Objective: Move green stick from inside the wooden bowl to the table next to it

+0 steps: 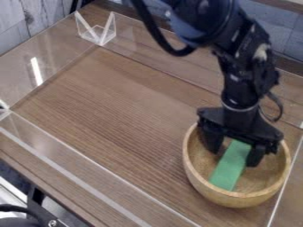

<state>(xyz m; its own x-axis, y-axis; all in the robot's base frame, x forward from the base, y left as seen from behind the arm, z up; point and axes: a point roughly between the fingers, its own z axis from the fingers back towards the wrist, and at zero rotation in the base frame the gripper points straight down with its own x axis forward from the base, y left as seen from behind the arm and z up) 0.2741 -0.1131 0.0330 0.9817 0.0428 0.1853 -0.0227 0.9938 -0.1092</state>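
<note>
A black robot arm's pincer (pixel 240 144) is hanging wide open, pointing down astride the green stick (pixel 232 166) lying inside the wooden bowl (pixel 201 177) on the table (pixel 106 115), positioned for gripping it.

Legible text, labels, brands, numbers, signs: none. No readable marking on any surface in view at this resolution.
</note>
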